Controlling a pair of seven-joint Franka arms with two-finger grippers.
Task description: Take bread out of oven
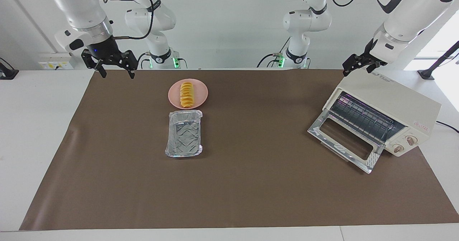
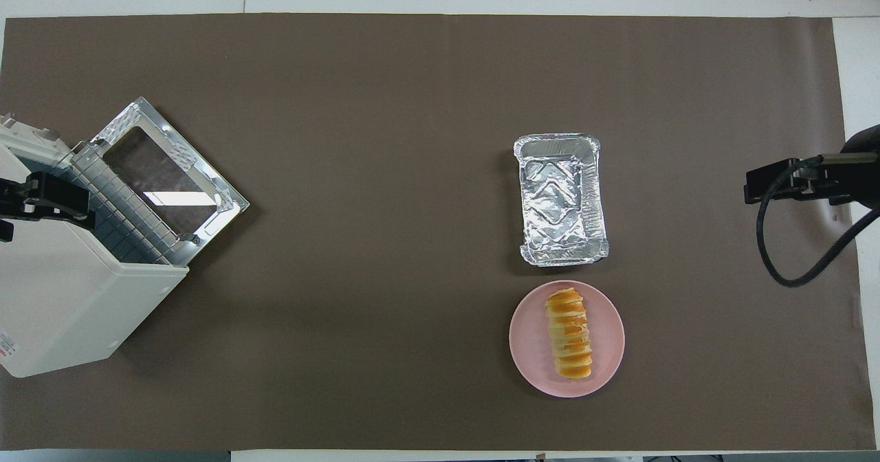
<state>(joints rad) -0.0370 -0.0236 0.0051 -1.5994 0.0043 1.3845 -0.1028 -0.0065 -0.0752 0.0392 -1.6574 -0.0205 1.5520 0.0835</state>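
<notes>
Up high over the top of the boxy cream-white toaster oven (image 1: pixel 391 101), at the corner close to the robots: the left gripper (image 1: pixel 356 69), jaws spread wide, nothing in them. Could bang down on the oven top and shove the whole box if lowered straight from there. Over the edge of the big brown mat (image 1: pixel 251 183) at the right arm's end: the right gripper (image 1: pixel 117 74), jaws spread wide too, holding nothing. Looks like waiting. Next, on the round pink plate (image 1: pixel 202 90): the small ridged golden-yellow bread (image 1: pixel 187 94), lying flat, well apart from the oven. So, by the look of it, already out, job as good as done. Could roll off the plate if poked from the side, or get squashed if pinched too hard. Just past the plate, farther from the robots: a shiny silver foil tray (image 1: pixel 183 133) with nothing in it. Light and thin, so easy to dent or push by a low sweep. Farthest out: the oven's glass drop-down door (image 1: pixel 340 140), hanging open, with a bare wire rack (image 1: pixel 362 117) inside. Might catch an arm passing low and get knocked or bent
</notes>
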